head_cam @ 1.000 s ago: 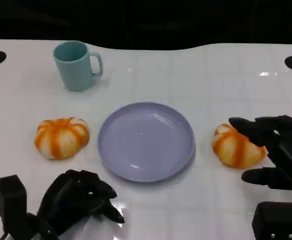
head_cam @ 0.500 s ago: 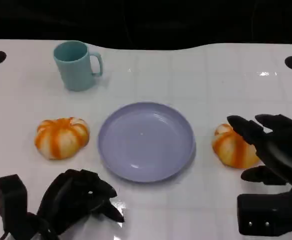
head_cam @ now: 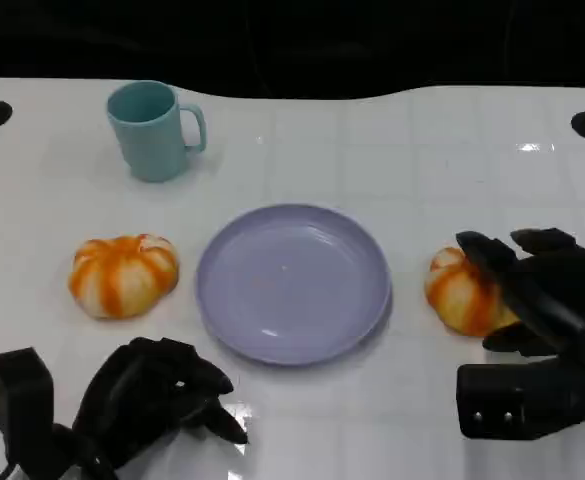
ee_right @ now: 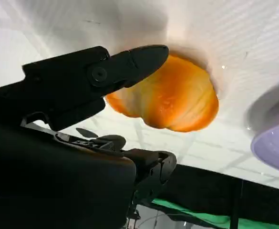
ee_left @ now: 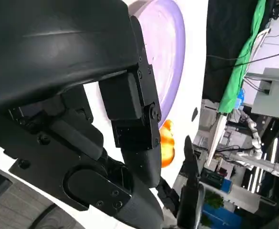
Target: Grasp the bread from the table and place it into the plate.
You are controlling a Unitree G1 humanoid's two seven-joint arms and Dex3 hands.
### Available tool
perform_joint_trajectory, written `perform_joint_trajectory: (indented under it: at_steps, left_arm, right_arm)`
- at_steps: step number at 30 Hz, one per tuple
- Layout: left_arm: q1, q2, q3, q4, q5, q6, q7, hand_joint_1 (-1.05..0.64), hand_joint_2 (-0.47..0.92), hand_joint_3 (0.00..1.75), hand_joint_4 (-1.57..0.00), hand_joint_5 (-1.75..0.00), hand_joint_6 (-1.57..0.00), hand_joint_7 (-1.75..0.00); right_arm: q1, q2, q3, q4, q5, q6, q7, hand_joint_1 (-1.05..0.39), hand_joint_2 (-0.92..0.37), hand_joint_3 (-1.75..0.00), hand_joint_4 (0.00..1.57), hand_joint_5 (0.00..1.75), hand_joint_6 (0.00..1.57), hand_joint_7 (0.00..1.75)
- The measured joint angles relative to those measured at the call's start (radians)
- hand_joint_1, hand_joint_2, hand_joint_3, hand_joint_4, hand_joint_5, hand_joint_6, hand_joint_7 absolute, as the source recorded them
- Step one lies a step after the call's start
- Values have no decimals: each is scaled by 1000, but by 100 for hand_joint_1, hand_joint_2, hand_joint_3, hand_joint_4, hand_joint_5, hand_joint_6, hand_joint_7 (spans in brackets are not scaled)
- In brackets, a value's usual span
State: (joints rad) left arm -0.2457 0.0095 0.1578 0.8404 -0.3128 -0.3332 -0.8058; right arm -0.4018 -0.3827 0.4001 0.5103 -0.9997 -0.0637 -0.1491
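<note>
Left hand (head_cam: 157, 400) near table edge, fingers curled in, holding nothing | right hand (head_cam: 542, 290) fingers spread around right bread (head_cam: 462, 292), not clamped | bread just right of purple plate (head_cam: 292, 282) | second bread (head_cam: 122, 274) left | teal mug (head_cam: 154, 130) far.

Both hands are matte black. At lower left of the head view, the left hand (head_cam: 157, 395) has a boxy block beside rounded fingers. The right hand (head_cam: 542, 300) at lower right has tapered fingers (ee_right: 139, 59) with a round screw, above a square block.
</note>
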Motion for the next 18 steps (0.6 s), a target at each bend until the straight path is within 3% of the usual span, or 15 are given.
perform_joint_trajectory:
  at_steps: [11,18]
  left_arm:
    - [-1,0,0,2,-1,-1,-1,-104,71,0,-157,-38,-157,-20]
    - [-1,0,-1,1,0,0,0,-104,70,0,-157,-38,-157,-20]
  right_arm:
    - [-85,27,62,191,62,-16,-47,-78,-92,-5,22,13,18,1]
    - [-108,44,64,280,121,-68,-110,-61,-92,-2,39,14,33,4]
